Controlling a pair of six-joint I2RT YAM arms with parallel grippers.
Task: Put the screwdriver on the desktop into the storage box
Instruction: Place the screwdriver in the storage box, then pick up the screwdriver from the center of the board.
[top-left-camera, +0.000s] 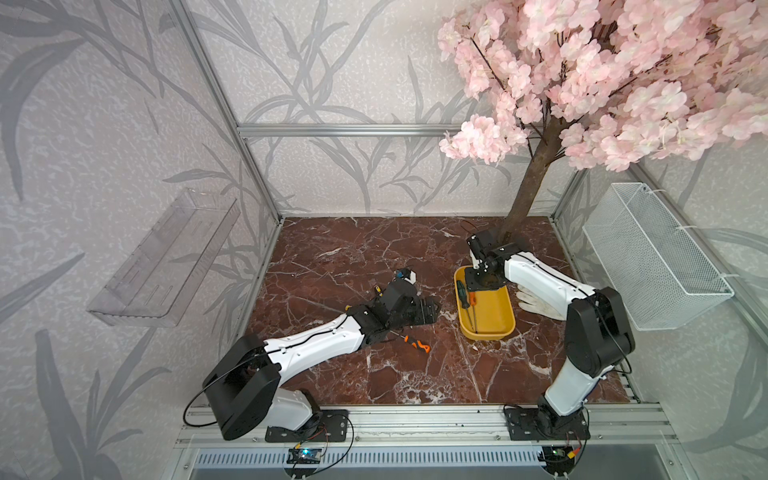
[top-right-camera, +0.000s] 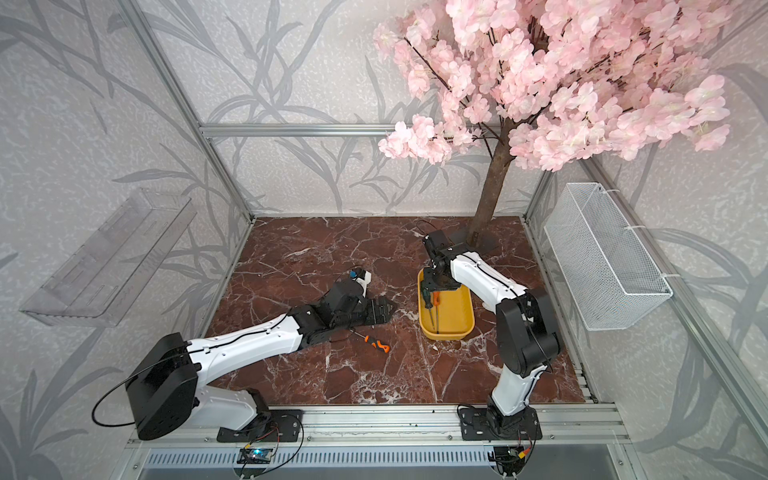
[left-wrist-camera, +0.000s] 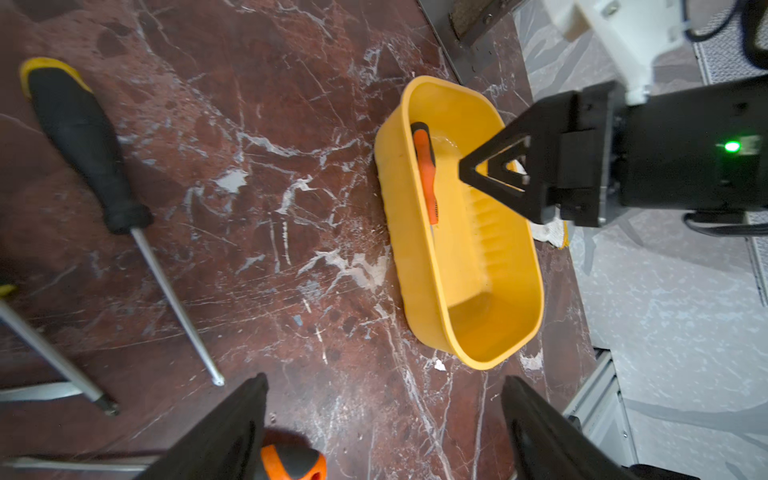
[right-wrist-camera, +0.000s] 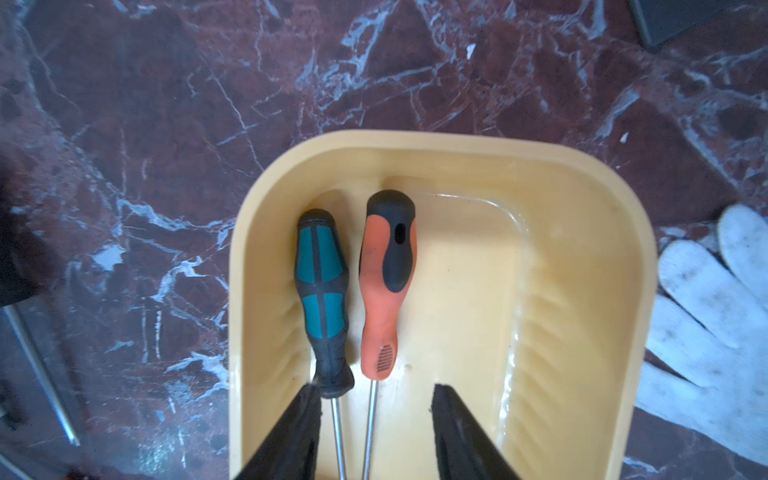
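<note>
Marble desktop (top-left-camera: 374, 374), left to right: left gripper (top-left-camera: 429, 309) low near centre, jaws wide apart, gripping nothing. We see an orange-black screwdriver (top-left-camera: 415, 343) loose beside that arm, open marble from it to the front edge. Right of centre the storage box (top-left-camera: 486, 334) holds a teal screwdriver (right-wrist-camera: 322, 299) and orange screwdriver (right-wrist-camera: 384, 291) along its left wall. Over it the right gripper (right-wrist-camera: 374, 392), jaws apart, empty. A glove (top-left-camera: 540, 305) lies just beside its right rim.
</note>
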